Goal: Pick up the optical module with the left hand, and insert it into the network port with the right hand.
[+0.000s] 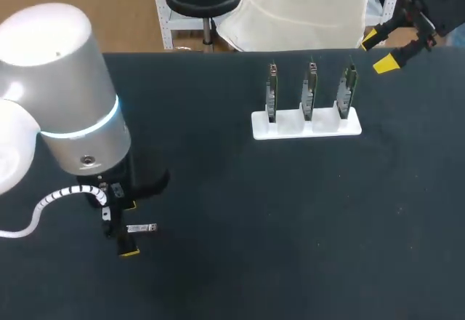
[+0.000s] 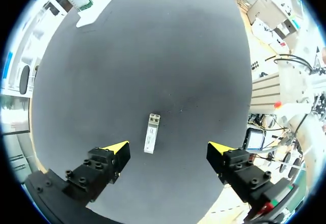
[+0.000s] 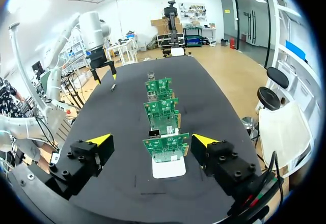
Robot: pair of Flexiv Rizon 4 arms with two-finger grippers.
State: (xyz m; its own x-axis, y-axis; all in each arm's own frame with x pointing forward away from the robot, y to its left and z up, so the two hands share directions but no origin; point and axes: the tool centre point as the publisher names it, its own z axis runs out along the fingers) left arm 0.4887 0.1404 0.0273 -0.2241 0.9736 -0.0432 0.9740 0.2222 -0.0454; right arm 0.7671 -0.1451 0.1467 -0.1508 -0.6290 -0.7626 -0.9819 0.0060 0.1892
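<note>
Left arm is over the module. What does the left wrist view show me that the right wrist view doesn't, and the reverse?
Only the left wrist view: a clear look at the optical module, lying flat ahead of the left gripper, between its open fingers and touching neither. Only the right wrist view: the right gripper, open, with three circuit boards ahead of it, lined up one behind another. Both: the dark table and the white stand with its boards, far off in the left wrist view. The right wrist view also catches the left gripper, distant.
</note>
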